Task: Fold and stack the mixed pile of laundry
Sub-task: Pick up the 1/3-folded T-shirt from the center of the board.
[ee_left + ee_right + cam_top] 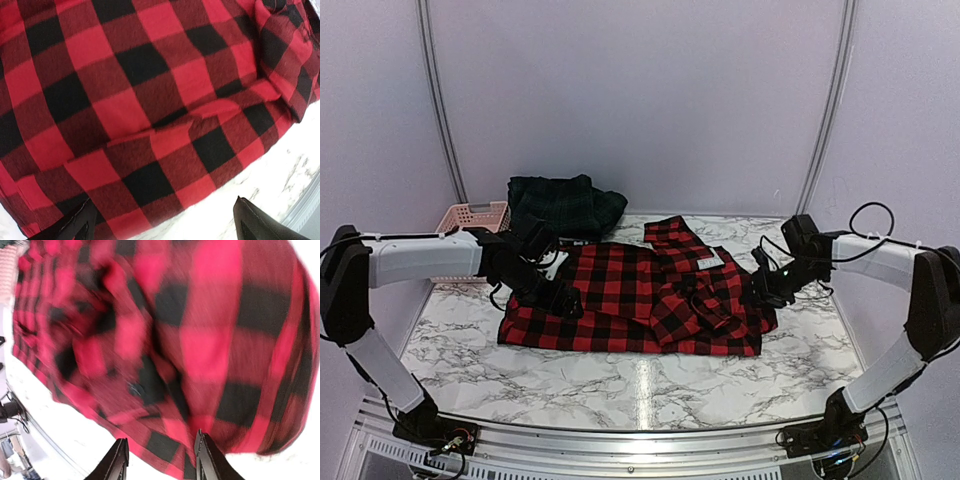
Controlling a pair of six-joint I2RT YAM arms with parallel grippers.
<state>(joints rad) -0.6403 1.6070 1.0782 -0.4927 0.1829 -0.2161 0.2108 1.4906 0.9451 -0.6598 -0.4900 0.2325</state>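
Note:
A red-and-black checked shirt [630,295] lies spread on the marble table, its right part folded over with a white label showing. It fills the left wrist view [150,100] and the right wrist view [200,330], which is blurred. A dark green plaid piece [565,205] lies bunched at the back left. My left gripper [560,300] is open over the shirt's left edge; one finger [255,222] hangs above bare table. My right gripper [760,290] is open at the shirt's right edge, its fingers [207,457] straddling the hem.
A pink perforated basket [472,218] stands at the back left behind my left arm. The marble table [640,385] ends at a metal rail along the near side. Grey walls close in the back and sides.

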